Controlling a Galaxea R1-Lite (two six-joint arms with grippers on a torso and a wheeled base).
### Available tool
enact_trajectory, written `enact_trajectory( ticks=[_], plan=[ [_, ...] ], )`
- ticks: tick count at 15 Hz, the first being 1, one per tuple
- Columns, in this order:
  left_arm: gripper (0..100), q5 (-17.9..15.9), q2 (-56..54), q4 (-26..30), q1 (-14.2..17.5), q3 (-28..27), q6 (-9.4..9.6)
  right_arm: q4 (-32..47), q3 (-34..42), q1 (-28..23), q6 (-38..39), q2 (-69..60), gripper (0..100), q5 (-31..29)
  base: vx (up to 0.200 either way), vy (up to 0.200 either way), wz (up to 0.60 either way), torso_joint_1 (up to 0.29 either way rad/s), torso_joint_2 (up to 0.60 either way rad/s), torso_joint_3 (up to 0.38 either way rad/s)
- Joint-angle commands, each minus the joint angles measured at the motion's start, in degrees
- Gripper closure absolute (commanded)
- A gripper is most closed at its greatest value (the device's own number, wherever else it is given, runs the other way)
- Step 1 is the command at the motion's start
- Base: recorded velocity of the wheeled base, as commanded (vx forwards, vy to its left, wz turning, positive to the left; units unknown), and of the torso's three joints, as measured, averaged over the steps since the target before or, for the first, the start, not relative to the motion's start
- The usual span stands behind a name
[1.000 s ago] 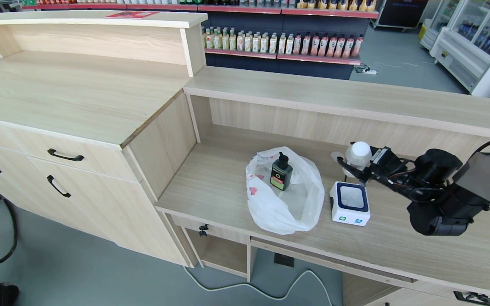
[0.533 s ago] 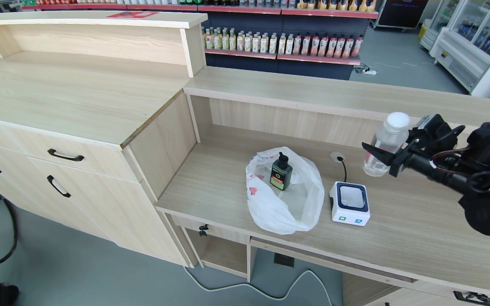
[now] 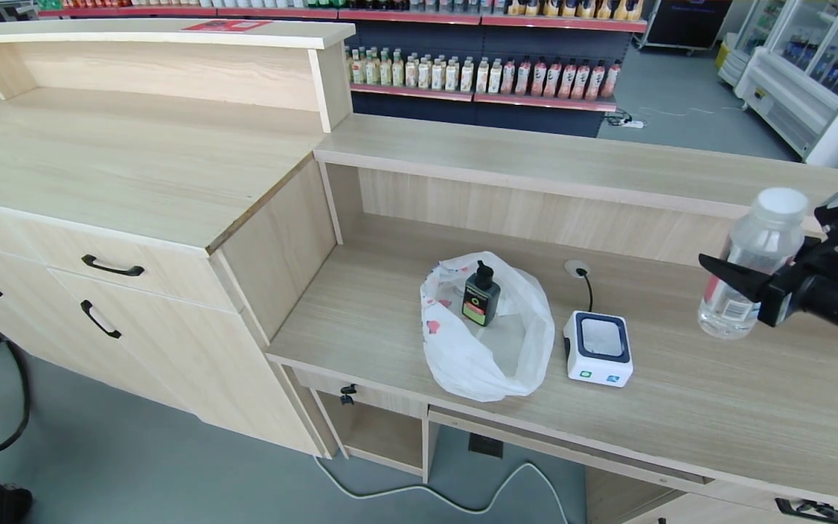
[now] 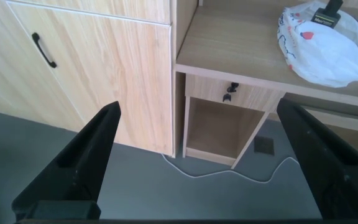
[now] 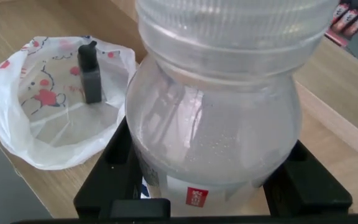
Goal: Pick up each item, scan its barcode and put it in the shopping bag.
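My right gripper (image 3: 761, 287) is shut on a clear water bottle (image 3: 750, 266) with a white cap, held upright above the right part of the desk. In the right wrist view the water bottle (image 5: 213, 118) sits between the black fingers (image 5: 114, 177). A white shopping bag (image 3: 488, 331) lies open on the desk with a dark pump bottle (image 3: 481, 295) standing inside it; the wrist view shows the shopping bag (image 5: 55, 106) and pump bottle (image 5: 91, 73) too. A white barcode scanner (image 3: 599, 348) sits right of the bag. My left gripper (image 4: 197, 162) hangs open above the floor beside the cabinet.
A raised wooden counter ledge (image 3: 572, 164) runs behind the desk. A taller cabinet (image 3: 121, 182) with drawers stands to the left. The scanner's cable goes into a grommet (image 3: 577, 268). Shelves of bottles (image 3: 477, 73) line the background. The desk right of the scanner is bare.
My right gripper has carried the water bottle up and to the right, away from the spot behind the scanner, turning it upright. The bag, pump bottle and scanner have stayed put.
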Motion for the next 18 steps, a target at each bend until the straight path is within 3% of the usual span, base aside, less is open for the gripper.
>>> enact_trajectory(
  ticks=[1, 4, 10, 16, 18],
  plan=[
    [0, 0.0, 0.0, 0.0, 0.0, 0.0, -0.02, 0.7, 1.5, -1.3, 0.0, -3.8, 100, 0.0, 0.000, 0.000, 0.00, 0.000, 0.00, 0.000],
    [0, 0.0, 0.0, 0.0, 0.0, 0.0, -0.02, 1.4, 5.6, -3.5, -0.1, -6.9, 100, 0.0, 0.000, 0.000, 0.00, 0.000, 0.00, 0.000],
    [0, 0.0, 0.0, 0.0, 0.0, 0.0, -0.02, 0.6, 5.0, -3.5, 0.7, -6.6, 100, 0.0, 0.000, 0.000, 0.60, -0.004, 0.00, 0.004],
    [0, 0.0, 0.0, 0.0, 0.0, 0.0, -0.02, -3.5, 1.8, -3.3, 7.7, 0.6, 100, 0.0, 0.000, 0.000, 0.00, 0.000, 0.00, 0.000],
    [0, 0.0, 0.0, 0.0, 0.0, -0.1, 0.06, -8.0, 1.9, -0.5, 10.7, 6.9, 100, 0.1, 0.000, 0.000, 0.00, 0.000, 0.00, 0.000]
  ],
)
